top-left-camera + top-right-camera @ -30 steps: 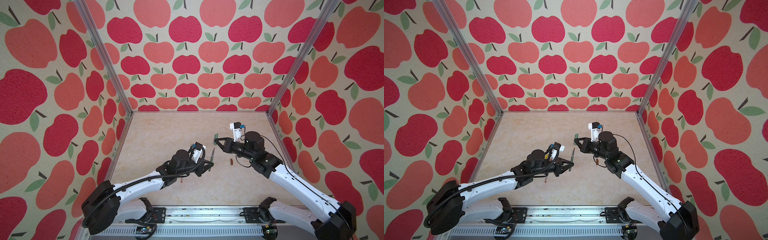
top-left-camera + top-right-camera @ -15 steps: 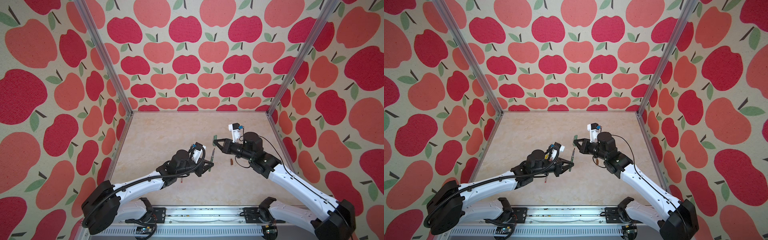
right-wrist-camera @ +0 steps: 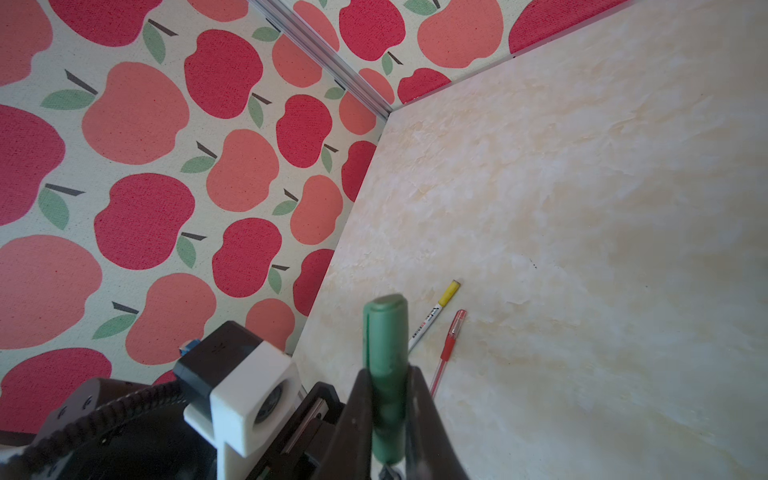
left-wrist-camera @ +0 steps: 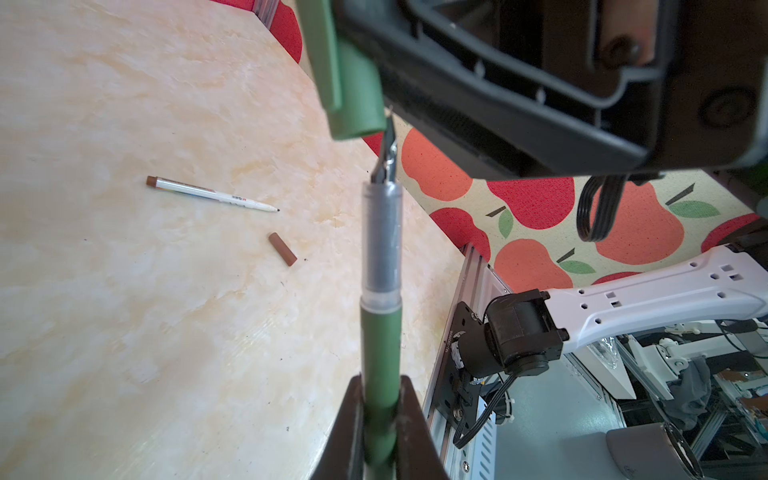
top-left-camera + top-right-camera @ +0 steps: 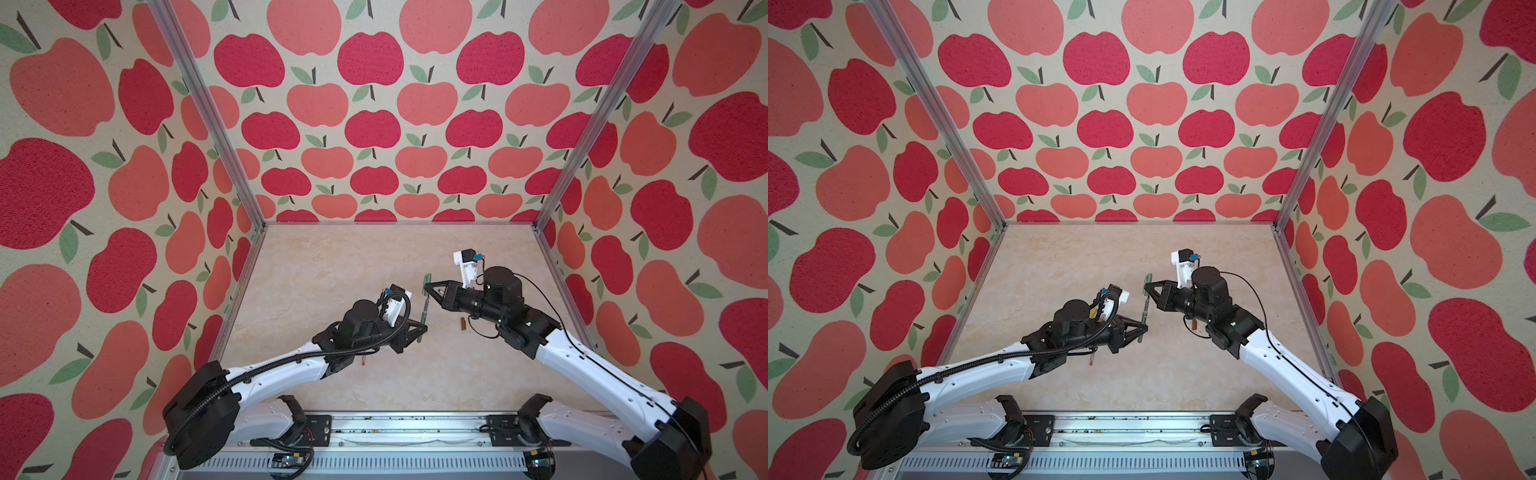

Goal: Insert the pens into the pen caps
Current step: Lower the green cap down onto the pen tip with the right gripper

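So that they can be mated end-on, the green pen [image 4: 380, 332] is pinched by the left jaws, the green cap [image 4: 359, 104] by the right jaws.

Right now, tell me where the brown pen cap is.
In a top view the brown pen cap lies on the table, right of centre beside the right arm; the left wrist view shows the white pen close by, not touching.

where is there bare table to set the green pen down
Bare: the back strip of the table along the rear wall, and the front middle between left arm, right arm and rail. Crowded: mid-table, where green pen nears green cap, brown cap lying beside them.
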Controlling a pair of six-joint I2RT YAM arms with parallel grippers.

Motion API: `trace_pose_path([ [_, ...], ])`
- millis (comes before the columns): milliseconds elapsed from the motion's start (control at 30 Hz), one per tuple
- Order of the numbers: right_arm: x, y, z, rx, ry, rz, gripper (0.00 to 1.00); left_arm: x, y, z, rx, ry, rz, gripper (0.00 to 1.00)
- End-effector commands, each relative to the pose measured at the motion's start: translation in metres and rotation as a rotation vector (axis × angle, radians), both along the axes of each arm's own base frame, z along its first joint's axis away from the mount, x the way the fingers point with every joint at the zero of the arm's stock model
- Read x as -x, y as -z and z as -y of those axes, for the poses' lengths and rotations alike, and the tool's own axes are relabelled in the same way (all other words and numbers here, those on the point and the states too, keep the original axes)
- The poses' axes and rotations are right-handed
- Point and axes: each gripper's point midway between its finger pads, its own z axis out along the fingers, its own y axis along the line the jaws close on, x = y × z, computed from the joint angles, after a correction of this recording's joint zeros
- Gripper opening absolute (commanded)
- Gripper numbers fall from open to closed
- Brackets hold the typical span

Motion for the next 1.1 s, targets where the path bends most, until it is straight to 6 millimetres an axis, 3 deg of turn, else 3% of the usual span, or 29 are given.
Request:
trace_pose_path([
  [0,0.006,0.001,0.002,0.003,-0.001,0.006,0.14,-0.004,-0.014,-0.003,0.026,-0.033,0.045,0.00],
  [167,0.006,-0.003,0.006,0.006,0.016,0.020,0.14,-0.003,-0.014,-0.004,0.028,-0.032,0.044,0.00],
  [500,0.002,-0.028,0.014,0.000,0.035,0.075,0.14,0.005,-0.007,0.002,0.017,0.001,0.026,0.00],
  [900,0.001,-0.036,0.013,-0.008,0.025,0.083,0.14,0.007,-0.005,0.006,0.006,0.018,0.028,0.00],
  [1067,0.002,-0.030,0.013,-0.001,0.022,0.071,0.14,0.006,-0.007,0.005,0.006,0.009,0.037,0.00],
])
